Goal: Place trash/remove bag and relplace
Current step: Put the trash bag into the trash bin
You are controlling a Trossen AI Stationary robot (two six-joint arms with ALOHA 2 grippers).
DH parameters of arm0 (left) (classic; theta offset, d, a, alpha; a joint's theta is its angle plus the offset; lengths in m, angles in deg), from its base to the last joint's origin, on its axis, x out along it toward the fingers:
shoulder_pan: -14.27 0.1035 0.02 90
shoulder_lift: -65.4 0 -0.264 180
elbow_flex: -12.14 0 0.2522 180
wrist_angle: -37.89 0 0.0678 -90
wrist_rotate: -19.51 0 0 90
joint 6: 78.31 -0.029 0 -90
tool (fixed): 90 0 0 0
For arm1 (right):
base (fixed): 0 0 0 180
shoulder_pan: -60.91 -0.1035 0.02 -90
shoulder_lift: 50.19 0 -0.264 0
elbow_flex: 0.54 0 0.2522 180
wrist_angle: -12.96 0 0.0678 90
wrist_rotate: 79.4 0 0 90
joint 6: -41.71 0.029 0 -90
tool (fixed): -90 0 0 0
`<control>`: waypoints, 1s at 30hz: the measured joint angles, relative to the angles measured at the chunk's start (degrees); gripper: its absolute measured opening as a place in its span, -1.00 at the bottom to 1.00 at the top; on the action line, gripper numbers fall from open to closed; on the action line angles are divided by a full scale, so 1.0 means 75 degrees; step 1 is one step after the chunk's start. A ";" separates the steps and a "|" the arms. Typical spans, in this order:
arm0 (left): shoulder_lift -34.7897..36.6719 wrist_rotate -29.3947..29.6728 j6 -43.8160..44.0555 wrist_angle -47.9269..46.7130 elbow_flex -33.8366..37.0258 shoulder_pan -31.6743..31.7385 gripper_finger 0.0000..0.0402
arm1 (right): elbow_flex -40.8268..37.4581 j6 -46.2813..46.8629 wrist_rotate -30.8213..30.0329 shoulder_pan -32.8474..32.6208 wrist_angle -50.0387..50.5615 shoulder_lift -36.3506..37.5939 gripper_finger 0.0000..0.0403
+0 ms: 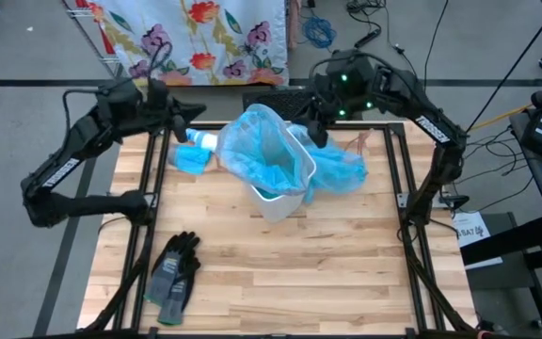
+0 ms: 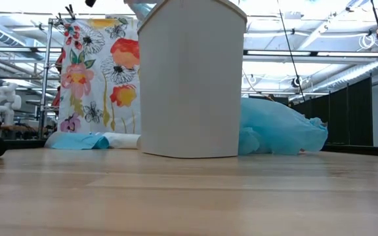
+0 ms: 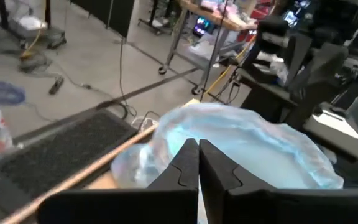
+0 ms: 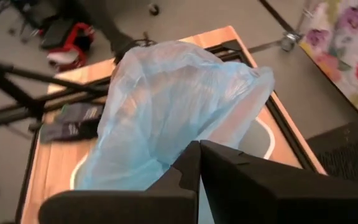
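Observation:
A white bin (image 1: pixel 285 193) stands mid-table, lined with a light blue bag (image 1: pixel 257 141) whose loose top billows up above the rim. A second blue bag (image 1: pixel 342 169) lies in a heap on the table at the bin's right. No trash shows; it is hidden or out of view. My left gripper (image 1: pixel 199 115) is shut at the far left, a little apart from the billowing bag (image 3: pixel 241 137). My right gripper (image 1: pixel 310 124) is shut at the far side, right at that bag's top (image 4: pixel 166 106). My right gripper's shut fingertips (image 4: pixel 191 155) stand slanting down at the edge of the billowing bag top (image 4: pixel 173 149). The fingers hide the spot, so I cannot tell whether they touch it or hold a layer.
A white tube-shaped bottle (image 1: pixel 200 139) and a flat blue piece (image 1: pixel 186 160) lie left of the bin. Dark grey gloves (image 1: pixel 172 273) lie near the front left. A black frame (image 1: pixel 398 179) borders the table; a flowered cloth (image 1: pixel 196 38) hangs beyond the far edge.

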 joint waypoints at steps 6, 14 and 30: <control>-0.0777 0.2649 0.0684 0.0474 0.0000 -0.2354 -0.99 | 0.0000 -0.1216 0.0412 0.0290 0.0292 -0.0078 -1.00; -0.1789 0.4608 0.1380 0.0594 -0.0325 -0.3907 -1.00 | 0.0000 -0.2163 0.1550 0.0589 0.0435 -0.0587 -1.00; -0.2854 0.5333 0.2702 -0.2191 -0.2040 -0.4432 -1.00 | 0.0000 -0.2229 0.2183 0.0434 -0.0727 -0.1021 -1.00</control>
